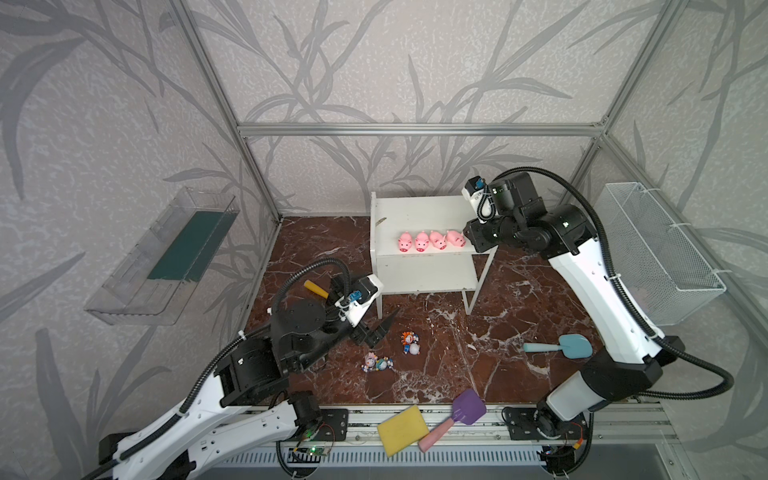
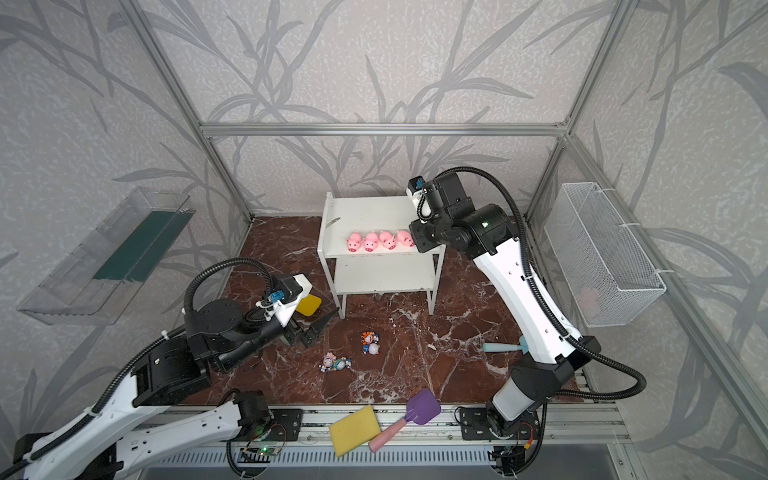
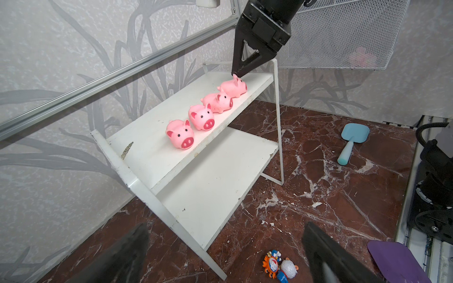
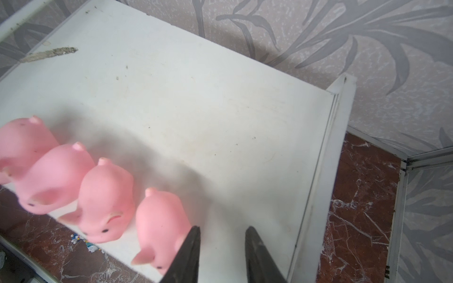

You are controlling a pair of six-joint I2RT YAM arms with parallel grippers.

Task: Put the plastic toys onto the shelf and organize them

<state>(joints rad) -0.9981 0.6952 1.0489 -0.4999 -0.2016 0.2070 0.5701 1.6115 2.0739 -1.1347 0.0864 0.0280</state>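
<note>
Four pink pigs (image 1: 421, 241) stand in a row on the upper board of the shelf (image 1: 415, 214), and the figurines (image 1: 409, 343) lie on the floor before it. The right gripper (image 4: 221, 231), slightly parted, grasps nothing beside the end pig, and the left gripper (image 1: 376, 334) gapes wide. The clear wall tray (image 1: 137, 270) holds a dark green strip (image 1: 187, 245).

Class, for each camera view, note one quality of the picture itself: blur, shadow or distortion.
Both top views: sharp, but the frame posts lean outward, wide-angle. Left wrist view: left gripper blurred, pigs sharp. Right wrist view: pigs soft, right gripper dark; a soft shadow lies on the shelf.
</note>
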